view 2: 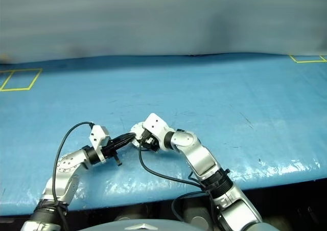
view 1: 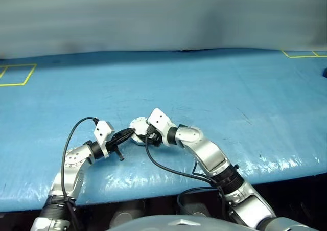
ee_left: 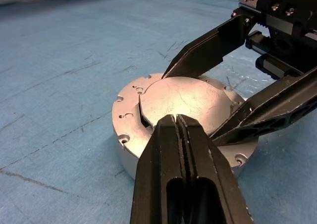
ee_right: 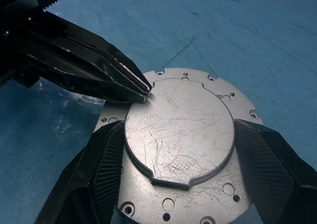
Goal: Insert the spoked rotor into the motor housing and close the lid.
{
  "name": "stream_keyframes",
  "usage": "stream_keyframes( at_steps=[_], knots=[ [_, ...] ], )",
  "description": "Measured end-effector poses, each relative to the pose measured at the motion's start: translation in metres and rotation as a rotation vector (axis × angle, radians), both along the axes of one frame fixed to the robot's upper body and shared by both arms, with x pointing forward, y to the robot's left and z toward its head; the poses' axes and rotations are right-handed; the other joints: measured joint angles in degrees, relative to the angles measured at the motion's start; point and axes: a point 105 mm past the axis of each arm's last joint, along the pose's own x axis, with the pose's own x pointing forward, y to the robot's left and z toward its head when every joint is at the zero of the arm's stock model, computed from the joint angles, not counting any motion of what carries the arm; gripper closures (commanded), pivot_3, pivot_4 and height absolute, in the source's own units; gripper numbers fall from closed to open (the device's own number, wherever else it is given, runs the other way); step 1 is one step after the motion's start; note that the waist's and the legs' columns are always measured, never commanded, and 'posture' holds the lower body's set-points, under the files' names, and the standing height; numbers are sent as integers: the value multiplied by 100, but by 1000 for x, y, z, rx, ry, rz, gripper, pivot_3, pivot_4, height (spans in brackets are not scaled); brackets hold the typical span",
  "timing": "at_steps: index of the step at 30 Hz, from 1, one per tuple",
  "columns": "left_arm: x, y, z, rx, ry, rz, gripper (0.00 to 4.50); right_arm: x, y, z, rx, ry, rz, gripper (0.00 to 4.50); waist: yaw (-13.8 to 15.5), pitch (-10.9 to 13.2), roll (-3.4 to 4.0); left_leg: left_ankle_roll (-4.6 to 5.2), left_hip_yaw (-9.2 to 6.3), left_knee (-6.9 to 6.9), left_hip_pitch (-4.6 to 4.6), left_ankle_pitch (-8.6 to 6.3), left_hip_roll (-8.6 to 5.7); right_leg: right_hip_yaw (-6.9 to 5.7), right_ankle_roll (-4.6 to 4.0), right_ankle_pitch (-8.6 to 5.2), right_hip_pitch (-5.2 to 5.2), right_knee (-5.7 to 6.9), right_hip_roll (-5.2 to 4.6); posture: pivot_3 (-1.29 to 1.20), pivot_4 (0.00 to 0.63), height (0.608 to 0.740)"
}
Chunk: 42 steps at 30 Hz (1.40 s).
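You have the housing sitting on the blue table, near the front edge and a little left of centre, between your two grippers. The lid lies flat on top of it, plain grey face up, scratched, and looks closed down on the case. The flange with its small holes shows all round the lid.

Your right gripper comes in from the right and straddles the lid. Its fingers stand wide apart, one against each side of the lid, clasping it.

Your left gripper reaches in from the left. Its fingers are pressed together with nothing between them, and the joined tip rests at the lid's edge, on the side nearest that arm. In the right wrist view the same tip touches the rim of the lid where it meets the flange.

The rotor is hidden under the lid, so you cannot tell its place.

A black cable loops up from the left wrist, and another trails from the right.
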Motion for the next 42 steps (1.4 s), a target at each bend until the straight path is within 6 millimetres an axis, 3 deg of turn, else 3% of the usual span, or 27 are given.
stream_keyframes(
  at_steps=[9, 13, 14, 21, 27, 34, 39, 42],
  knots=[
    [-5, -1, -2, 4, -3, -9, 4454, -1, -3, 2, 53, 32, -36, 1435, 11, -1, 1, 2, -3, -5, -2, -2, 0, -1, 3, -5, 3, -11, -1, 0, 150, 740],
    [-7, 0, -6, 8, 6, -6, 4500, -2, -7, 7, 89, 52, -42, 85, 28, 3, 6, 8, -6, -7, -10, -5, -1, -5, 7, -3, 2, -28, -2, 0, 150, 740],
    [-7, -1, -5, 8, 3, -8, 4500, -1, -9, 7, 87, 56, -44, 35, 34, 3, 6, 8, -9, -7, -13, -6, -1, -9, 10, -1, 3, -35, -2, 0, 150, 740],
    [-9, -3, -6, -3, 1, -12, 4500, -6, -21, 14, 155, 106, -80, 35, 59, 8, 14, 17, -16, -14, -38, -11, -1, -14, 19, 6, -6, -69, -2, 0, 150, 740],
    [-9, -4, -5, -9, -5, -13, 4500, -1, -31, 29, 320, 215, -171, 35, 113, 12, 21, 22, -17, -12, -61, -14, -2, -16, -4, 28, -23, -81, -2, 0, 150, 740],
    [-10, -4, -7, -9, -1, -12, 4500, -2, -53, 9, 493, 505, -322, 35, 141, 17, 29, 29, -16, -12, -74, -18, -4, -15, -7, 29, -33, -84, -4, 0, 150, 740],
    [-11, -4, -7, -9, -2, -12, 4500, -8, -55, -4, 591, 677, -366, 35, 135, 23, 40, 30, -15, -13, -75, -18, -4, -14, -7, 29, -34, -84, -4, 0, 150, 740],
    [-11, -4, -7, -9, -1, -12, 4500, -11, -51, -6, 638, 744, -353, 694, 132, 24, 41, 30, -15, -13, -75, -18, -3, -14, -7, 29, -34, -84, -4, 0, 150, 740]
  ],
)
